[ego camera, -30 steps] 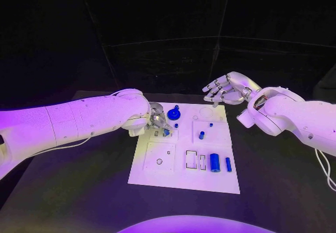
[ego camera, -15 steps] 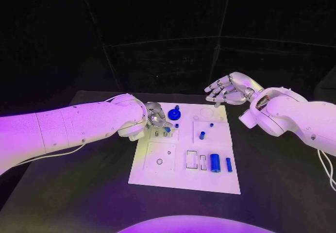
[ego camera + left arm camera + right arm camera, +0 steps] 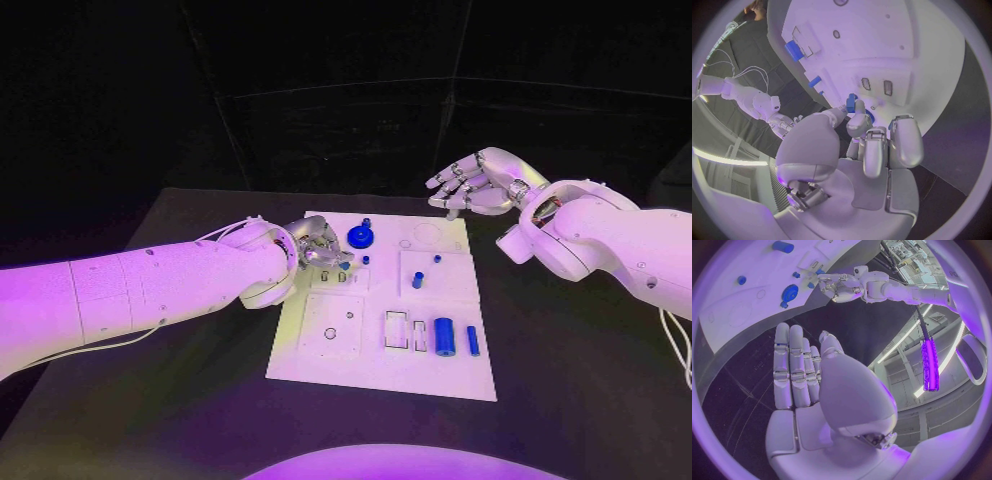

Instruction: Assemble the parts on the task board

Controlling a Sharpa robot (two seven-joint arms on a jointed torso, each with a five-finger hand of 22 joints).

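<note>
White rectangular task board (image 3: 378,372): left hand (image 3: 320,247) pinching small blue plastic peg (image 3: 852,103), still hovering over the board's upper left, insertion pending; right hand (image 3: 476,184) spread, empty, twelve o'clock.

One white task board (image 3: 378,372) lies on one tabletop (image 3: 159,400), carrying perhaps seven blue parts (image 3: 443,335); two hands (image 3: 320,245) show.
</note>
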